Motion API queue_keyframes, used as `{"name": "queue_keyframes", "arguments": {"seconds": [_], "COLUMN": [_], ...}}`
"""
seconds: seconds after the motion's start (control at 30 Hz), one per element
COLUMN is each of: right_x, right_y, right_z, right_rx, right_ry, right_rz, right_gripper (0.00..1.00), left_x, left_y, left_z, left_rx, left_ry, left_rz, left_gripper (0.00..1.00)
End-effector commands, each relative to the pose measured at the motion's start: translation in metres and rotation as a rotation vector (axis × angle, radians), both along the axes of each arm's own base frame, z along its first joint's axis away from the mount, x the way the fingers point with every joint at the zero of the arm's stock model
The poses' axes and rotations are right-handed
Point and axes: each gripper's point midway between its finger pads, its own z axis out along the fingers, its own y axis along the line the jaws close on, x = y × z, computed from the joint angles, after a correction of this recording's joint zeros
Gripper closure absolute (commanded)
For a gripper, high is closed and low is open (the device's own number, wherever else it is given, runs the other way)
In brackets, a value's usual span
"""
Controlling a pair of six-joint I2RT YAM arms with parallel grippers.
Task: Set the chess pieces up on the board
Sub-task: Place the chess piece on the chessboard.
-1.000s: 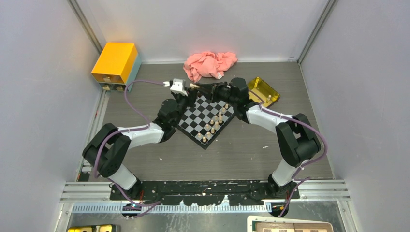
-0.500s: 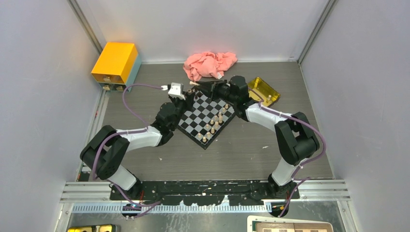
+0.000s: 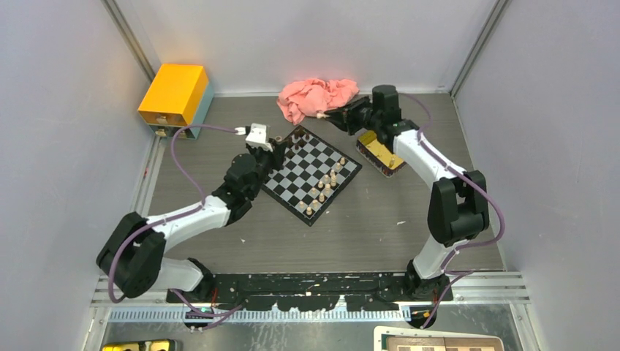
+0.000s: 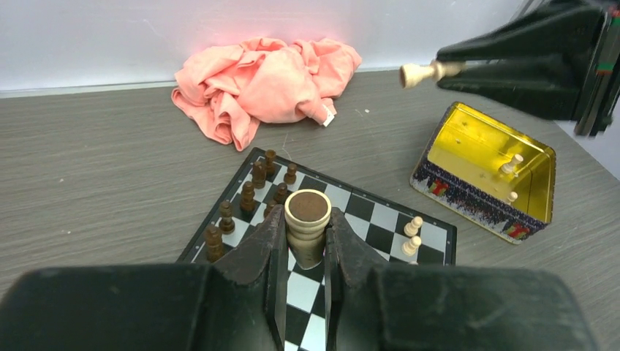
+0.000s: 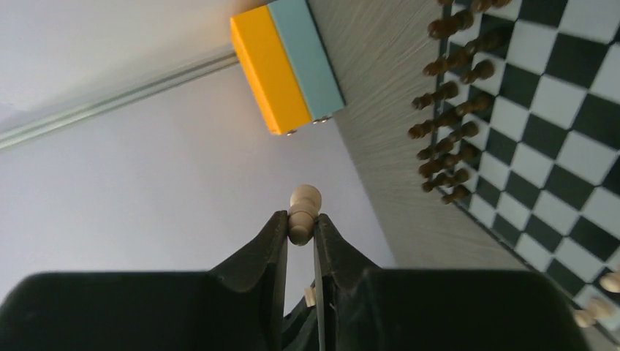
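L gripper [image 4: 307, 219] fingers cover the head end of its pale piece [image 4: 308, 208]; only the felt base shows, kind can't tell. R gripper [image 5: 300, 219] hides the pale pawn's [image 5: 305, 197] foot. From above: gold tin [image 3: 374, 155] partly under R arm [image 3: 431, 157], chess pieces [image 3: 325, 183] too small to ID, brown-cream board [image 3: 439, 342] cut by btm edge.

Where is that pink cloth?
In the top view the pink cloth lies at the back, just beyond the board's far corner, between the yellow box on the left and the gold tin on the right.
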Motion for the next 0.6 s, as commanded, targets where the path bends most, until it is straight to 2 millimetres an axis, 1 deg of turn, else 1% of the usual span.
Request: {"name": "queue_keyframes", "arguments": {"seconds": [0.0, 0.17, 0.2, 0.33, 0.43, 0.57], "right_x": [-0.014, -0.019, -0.022, -0.038, -0.050, -0.067], "right_y": [-0.026, -0.055, -0.058, -0.071, -0.081, -0.087], "right_z": [0.002, -0.029, -0.034, -0.054, -0.064, -0.066], "right_rx": [-0.429, -0.723, -0.762, -0.956, -1.086, -1.193], "right_ry": [-0.158, -0.145, -0.138, -0.112, -0.101, -0.106], "right_rz": [0.142, 0.223, 0.245, 0.314, 0.345, 0.364], "right_gripper": [0.99, 0.99, 0.99, 0.99, 0.99, 0.99], "left_x": [-0.015, -0.033, -0.037, -0.049, -0.058, -0.068], "left_y": [0.008, 0.009, 0.011, 0.015, 0.019, 0.023], "left_z": [0.009, 0.003, -0.001, -0.004, -0.007, -0.009], "left_rx": [0.060, 0.110, 0.125, 0.163, 0.185, 0.208], "left_ry": [0.045, 0.145, 0.174, 0.252, 0.309, 0.375], "left_rz": [-0.028, -0.079, -0.086, -0.105, -0.115, -0.122], "left_gripper": [1.00, 1.00, 1.00, 1.00, 1.00, 1.00]}}
